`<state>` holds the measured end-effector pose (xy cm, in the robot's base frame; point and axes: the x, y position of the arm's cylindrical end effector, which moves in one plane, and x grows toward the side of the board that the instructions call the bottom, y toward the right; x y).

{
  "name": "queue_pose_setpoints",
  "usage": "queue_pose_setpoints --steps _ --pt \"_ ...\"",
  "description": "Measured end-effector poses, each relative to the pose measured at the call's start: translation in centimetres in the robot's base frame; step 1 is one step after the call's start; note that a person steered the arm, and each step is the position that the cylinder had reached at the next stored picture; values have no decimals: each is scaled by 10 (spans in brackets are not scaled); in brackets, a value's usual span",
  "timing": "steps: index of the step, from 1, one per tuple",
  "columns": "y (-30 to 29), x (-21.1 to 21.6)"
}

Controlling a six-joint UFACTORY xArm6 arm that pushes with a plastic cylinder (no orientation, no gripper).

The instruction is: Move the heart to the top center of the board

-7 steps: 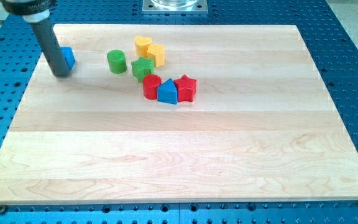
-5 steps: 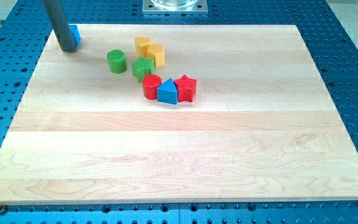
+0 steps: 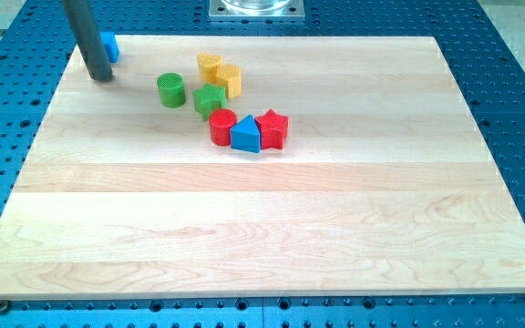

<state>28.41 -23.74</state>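
Observation:
The yellow heart (image 3: 209, 65) lies near the board's top, left of centre, touching a yellow hexagon-like block (image 3: 230, 79). My tip (image 3: 99, 76) rests at the board's top left corner, far left of the heart. A blue block (image 3: 108, 46) sits just behind the rod, partly hidden by it. A green cylinder (image 3: 170, 89) and a green star-like block (image 3: 209, 98) lie between the tip and the heart's cluster.
A red cylinder (image 3: 222, 126), a blue triangular block (image 3: 245, 135) and a red star (image 3: 272, 128) stand in a touching row below the green star. The wooden board (image 3: 262, 228) lies on a blue perforated table.
The rod moved toward the view's top, pushing the blue block into the board's top left corner. In the last half second the tip drew slightly back down from it. Other blocks stayed.

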Motion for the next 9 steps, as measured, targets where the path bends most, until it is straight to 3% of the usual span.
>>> queue_pose_setpoints --steps 5,6,7,8,9 --pt "19 -10" --pt "64 -46" --pt "102 -40" --pt "107 22" --pt "170 6"
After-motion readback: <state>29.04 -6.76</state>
